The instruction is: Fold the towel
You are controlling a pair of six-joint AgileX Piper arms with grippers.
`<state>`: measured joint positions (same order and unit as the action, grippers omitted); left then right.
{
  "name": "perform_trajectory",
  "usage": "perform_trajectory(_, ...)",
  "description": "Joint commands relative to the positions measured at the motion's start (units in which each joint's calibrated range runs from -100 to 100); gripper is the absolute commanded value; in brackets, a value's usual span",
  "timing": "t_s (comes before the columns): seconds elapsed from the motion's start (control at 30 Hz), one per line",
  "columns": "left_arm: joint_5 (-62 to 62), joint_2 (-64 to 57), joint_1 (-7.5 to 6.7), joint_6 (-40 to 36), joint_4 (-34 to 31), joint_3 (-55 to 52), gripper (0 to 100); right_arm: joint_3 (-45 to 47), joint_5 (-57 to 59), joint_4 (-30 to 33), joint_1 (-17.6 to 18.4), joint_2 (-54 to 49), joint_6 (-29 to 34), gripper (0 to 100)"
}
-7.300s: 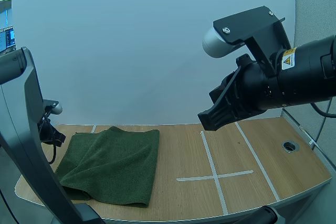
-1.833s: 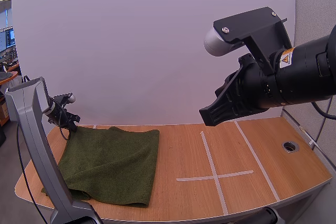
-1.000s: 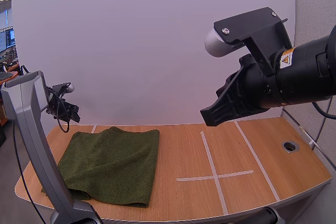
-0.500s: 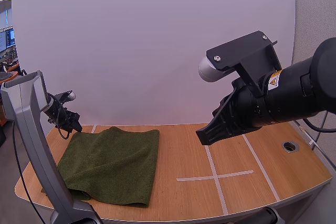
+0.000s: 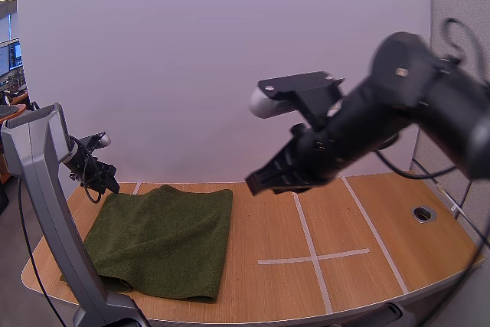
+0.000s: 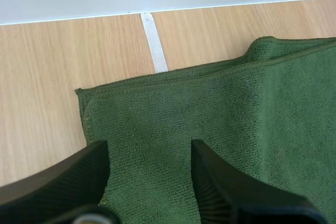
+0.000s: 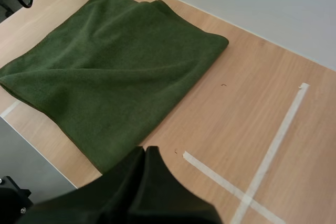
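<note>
left wrist view: left hand (image 6: 148, 156) parted over towel (image 6: 236, 108).

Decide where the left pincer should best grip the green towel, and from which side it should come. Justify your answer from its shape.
Probably the far left corner of the towel, from above. Its stacked edges meet there and lie flat, with bare table on two sides, and the open left pincer hangs close to it.
</note>
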<state>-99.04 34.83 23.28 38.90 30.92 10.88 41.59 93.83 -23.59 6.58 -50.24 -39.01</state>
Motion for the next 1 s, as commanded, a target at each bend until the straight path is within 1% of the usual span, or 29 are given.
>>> perform_trajectory(0.0, -0.96, -0.55, 0.04, -0.39, 0.47, -0.29, 77, -0.04, -6.71, -3.38, -0.21, 7.0, -4.37, 0)
perform_trajectory(0.17, -0.96, -0.55, 0.04, -0.39, 0.47, -0.29, 76, -0.04, -15.39, -5.26, -0.21, 19.36, -8.01, 0)
perform_trajectory(0.2, -0.96, -0.55, 0.11, -0.39, 0.47, -0.29, 74, -0.04, -16.81, -5.27, -0.21, 21.37, -8.36, 0)
perform_trajectory(0.23, -0.96, -0.55, 0.2, -0.39, 0.59, -0.29, 69, -0.04, -18.2, -5.27, -0.21, 23.08, -8.36, 0)
perform_trajectory(0.3, -0.96, -0.65, 0.53, 0.09, 1.47, -0.29, 51, -0.04, -20.72, -5.27, -0.21, 25.76, -9.08, 0)
perform_trajectory(0.37, -0.96, -1.31, 1.07, 0.19, 1.6, -0.29, 30, -0.04, -23.29, -5.27, -0.21, 27.29, -9.47, 0)
perform_trajectory(0.43, -0.96, -2.46, 1.59, 0.3, 1.64, -0.29, 11, -0.04, -25.59, -5.39, -0.21, 27.94, -10.2, 0)
perform_trajectory(0.47, -0.96, -3.18, 1.97, 0.4, 1.74, -0.29, 0, -0.04, -27.21, -5.71, -0.21, 28.04, -10.99, 0)
perform_trajectory(0.6, -0.96, -6.83, 3.26, 0.93, 2.76, -0.29, 0, -0.04, -31.89, -5.94, -0.21, 28.1, -11.9, 0)
perform_trajectory(0.73, -0.96, -11.57, 4.31, 1.13, 4.51, -0.99, 0, -0.04, -32.19, -7.62, -0.21, 29.14, -13.73, 0)
perform_trajectory(0.87, -0.96, -17.23, 4.5, 3.72, 5.22, -5.75, 0, -0.04, -31.41, -8.22, -0.12, 30.96, -13.94, 0)
perform_trajectory(0.97, -0.96, -21.37, 4.5, 5.58, 6.05, -11.38, 0, -0.04, -27.48, -10.57, 0.36, 31.67, -16.97, 0)
